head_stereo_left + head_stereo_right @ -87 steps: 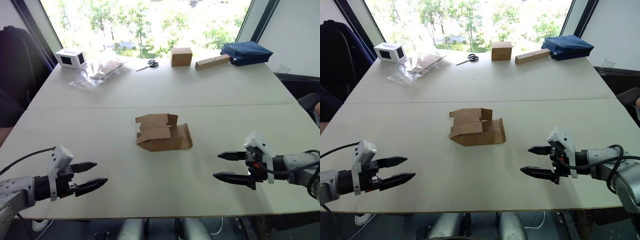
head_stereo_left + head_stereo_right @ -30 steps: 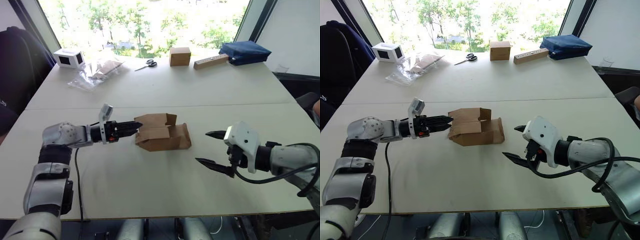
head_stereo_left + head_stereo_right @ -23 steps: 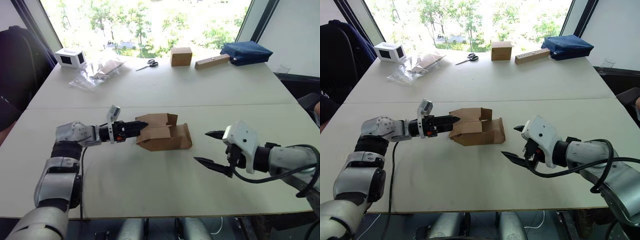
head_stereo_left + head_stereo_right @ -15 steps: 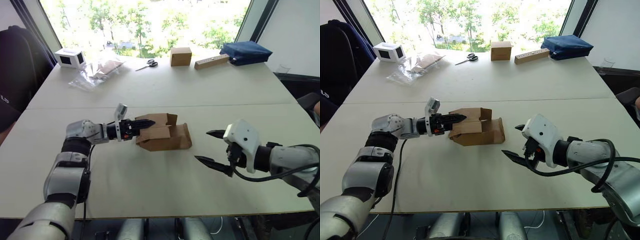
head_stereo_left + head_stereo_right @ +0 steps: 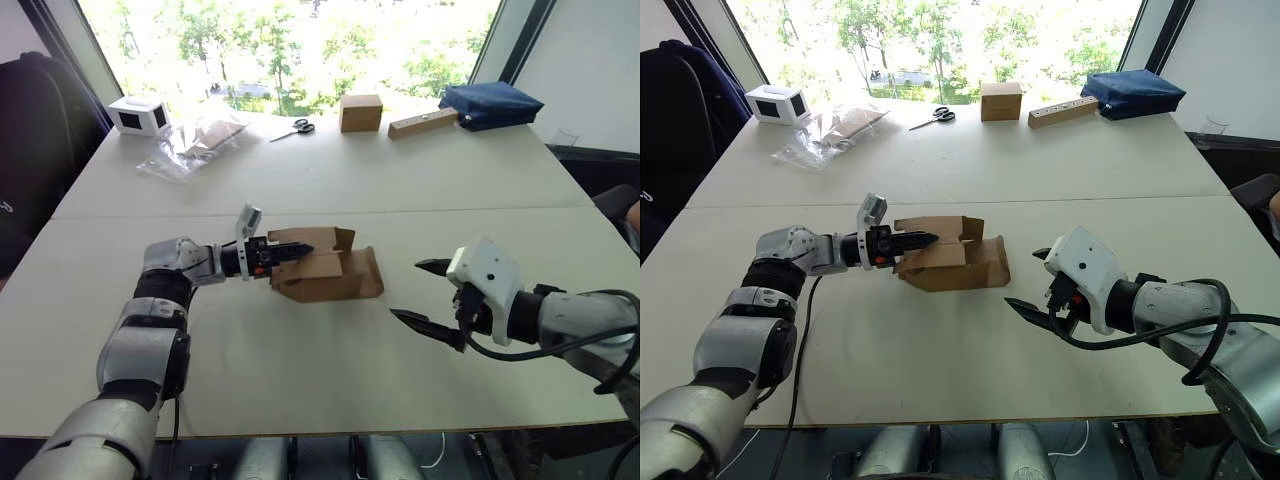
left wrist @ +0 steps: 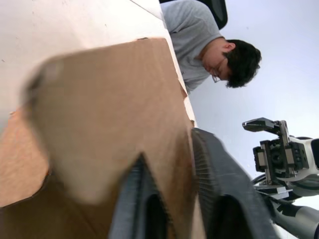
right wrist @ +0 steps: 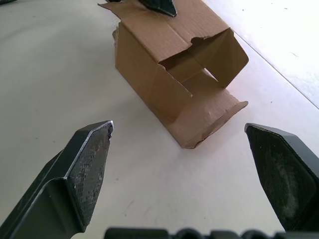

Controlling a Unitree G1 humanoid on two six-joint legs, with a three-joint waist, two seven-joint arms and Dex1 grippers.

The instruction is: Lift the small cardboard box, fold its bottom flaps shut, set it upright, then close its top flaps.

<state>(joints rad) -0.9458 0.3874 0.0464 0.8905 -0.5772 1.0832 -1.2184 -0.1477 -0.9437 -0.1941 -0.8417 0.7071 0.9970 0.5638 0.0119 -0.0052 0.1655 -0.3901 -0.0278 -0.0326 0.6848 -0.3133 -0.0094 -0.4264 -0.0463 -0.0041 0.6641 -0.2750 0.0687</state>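
The small plain brown corrugated cardboard box (image 5: 328, 268) lies on its side on the white table (image 5: 300, 360), flaps open. The left gripper (image 5: 918, 240), arm stretched level, pinches the box's left upper panel between its black fingers. Well to the box's right, the right gripper (image 5: 427, 295) hovers low with fingers spread wide.

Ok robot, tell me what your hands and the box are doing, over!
Left gripper shut on a flap of the small cardboard box. Right gripper open, short of it. Box lying on its side, flaps open. Nothing between them.

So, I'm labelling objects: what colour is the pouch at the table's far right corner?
Dark navy blue pouch, clearest in the left eye view.
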